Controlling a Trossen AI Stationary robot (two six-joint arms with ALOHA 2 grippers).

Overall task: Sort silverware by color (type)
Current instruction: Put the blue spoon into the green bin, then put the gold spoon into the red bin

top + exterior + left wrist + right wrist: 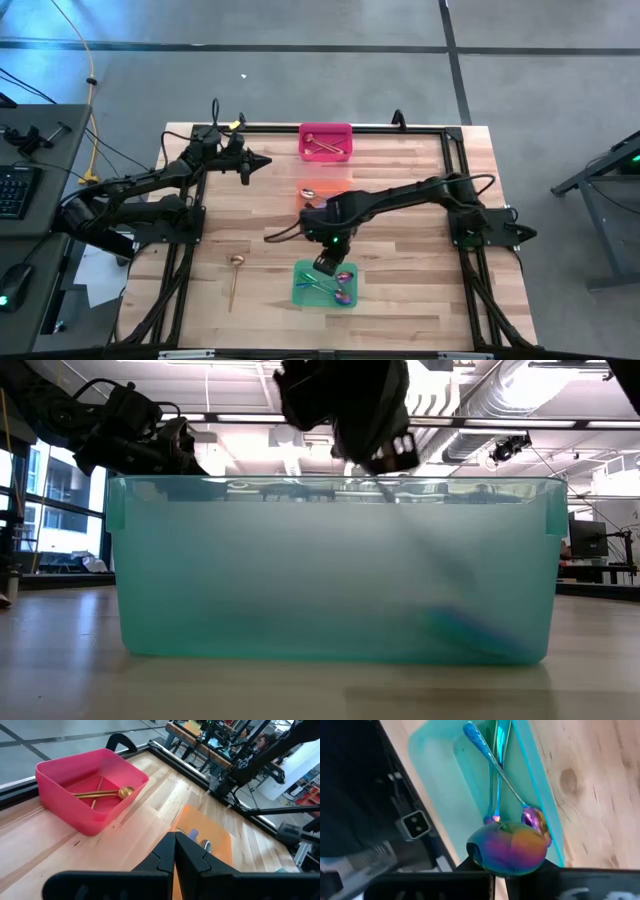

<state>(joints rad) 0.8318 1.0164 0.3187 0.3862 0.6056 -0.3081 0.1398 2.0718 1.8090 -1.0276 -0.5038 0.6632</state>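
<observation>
My right gripper (328, 265) hangs over the green bin (305, 290), shut on an iridescent purple-teal spoon (510, 847). Two more iridescent utensils (496, 775) lie crossed on the bin's floor below it. The pink bin (326, 130) holds gold utensils (100, 793) lying flat. A silver spoon (308, 192) lies in the orange bin (335, 187), which my right arm partly covers. One gold spoon (236, 275) lies on the table toward the near left. My left gripper (175, 836) is shut and empty, raised near the far left, pointing toward the pink bin. My right gripper pinches the iridescent spoon by its bowl (492, 857) between the two fingers, coming from above and pointing down into the green bin. The bowl is lifted clear of the bin's floor. The handle runs down into the bin beyond the bowl; through the bin wall (450, 575) it is only a blur.
The three bins stand in a row down the table's middle: pink far, orange middle, green (330, 570) near. A black frame (450, 180) runs along the table's edges. Bare wood lies left and right of the bins. A desk with a keyboard (15, 190) stands beyond the table's left edge.
</observation>
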